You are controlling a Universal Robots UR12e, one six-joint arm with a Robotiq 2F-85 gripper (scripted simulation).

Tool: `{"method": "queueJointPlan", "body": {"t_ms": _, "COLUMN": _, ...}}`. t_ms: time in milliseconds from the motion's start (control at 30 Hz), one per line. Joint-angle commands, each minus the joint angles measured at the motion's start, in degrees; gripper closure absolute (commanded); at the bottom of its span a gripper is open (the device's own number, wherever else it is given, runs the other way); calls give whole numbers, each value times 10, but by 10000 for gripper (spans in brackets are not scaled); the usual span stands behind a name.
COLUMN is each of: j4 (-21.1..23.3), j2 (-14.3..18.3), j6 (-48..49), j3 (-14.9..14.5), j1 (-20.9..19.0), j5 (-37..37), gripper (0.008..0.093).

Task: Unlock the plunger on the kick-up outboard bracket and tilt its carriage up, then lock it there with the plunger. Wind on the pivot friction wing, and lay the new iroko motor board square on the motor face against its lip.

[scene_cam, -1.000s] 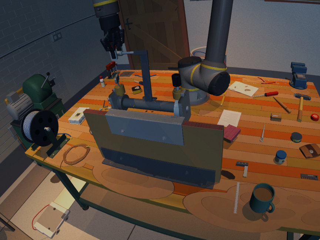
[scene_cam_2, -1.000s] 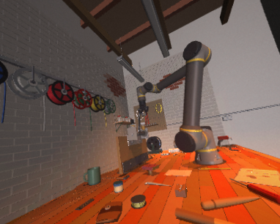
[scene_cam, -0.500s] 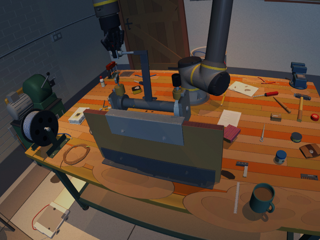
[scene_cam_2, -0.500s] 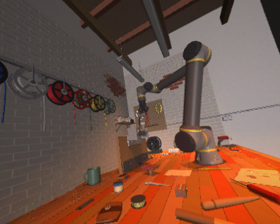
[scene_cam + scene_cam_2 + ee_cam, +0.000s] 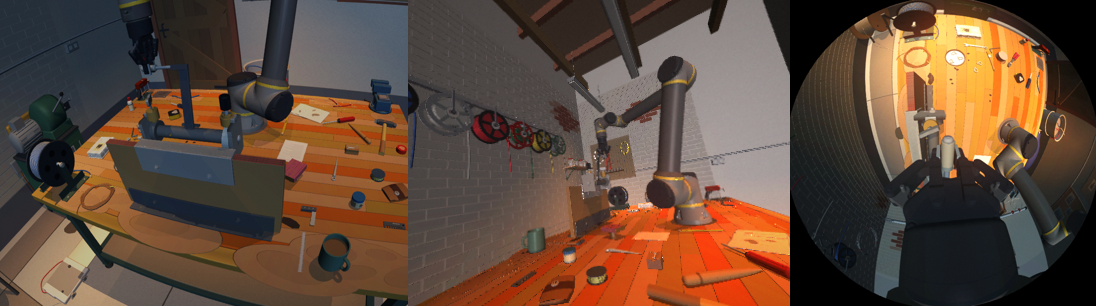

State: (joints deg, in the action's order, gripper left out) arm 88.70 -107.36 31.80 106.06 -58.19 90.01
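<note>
The pale plunger knob [image 5: 947, 154] sits at the left end of a thin rod on the bracket's tall grey upright arm [image 5: 184, 95], and I hold it in my closed gripper [image 5: 145, 66], high above the bench's far left corner. Below stands the outboard bracket with its dark pivot tube [image 5: 184, 133], a brass knob [image 5: 152, 114] at the left end and a black-capped knob [image 5: 225, 102] at the right. A large olive board [image 5: 197, 184] with a grey plate stands upright on the front of the bracket. In the second side camera my gripper [image 5: 601, 150] hangs over the bracket.
Behind the work are a wooden door and my arm's base [image 5: 260, 98]. A wire reel [image 5: 49, 163] and a green motor [image 5: 46, 122] stand at the left. A small reddish block [image 5: 295, 169] lies right of the bracket, and a teal mug [image 5: 334, 252], tins and hand tools further right.
</note>
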Motion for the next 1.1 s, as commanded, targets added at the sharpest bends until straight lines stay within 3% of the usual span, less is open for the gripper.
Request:
{"method": "queueJointPlan", "body": {"t_ms": 0, "j4": 0, "j2": 0, "j6": 0, "j3": -1, "j1": 0, "j5": 0, "gripper": 934}}
{"method": "queueJointPlan", "body": {"t_ms": 1067, "j4": 3, "j2": 14, "j6": -8, "j3": -12, "j1": -8, "j5": 0, "gripper": 934}}
